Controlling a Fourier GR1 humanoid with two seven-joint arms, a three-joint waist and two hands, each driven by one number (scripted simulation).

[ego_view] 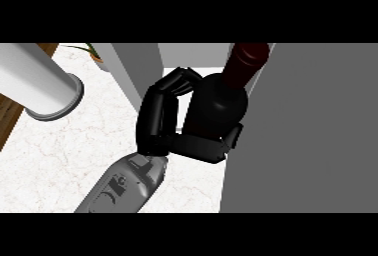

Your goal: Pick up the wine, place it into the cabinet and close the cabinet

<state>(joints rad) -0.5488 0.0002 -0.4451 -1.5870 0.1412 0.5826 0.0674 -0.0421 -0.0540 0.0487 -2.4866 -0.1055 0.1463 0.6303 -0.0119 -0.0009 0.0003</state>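
Narrow slot between the grey cabinet wall point(144, 70) on the left & the big grey cabinet door point(310, 130) on the right; it's filled by the wine bottle point(221, 100) w/ the hand point(193, 146) curled round it, so little room to either side. Open marble tabletop point(66, 150) lies left of the forearm. At upper left a white cylinder point(40, 82) juts over it, w/ a potted plant point(92, 52) behind

A white cylinder point(40, 82) and a potted plant point(94, 52) stand on the marbled counter point(66, 150).
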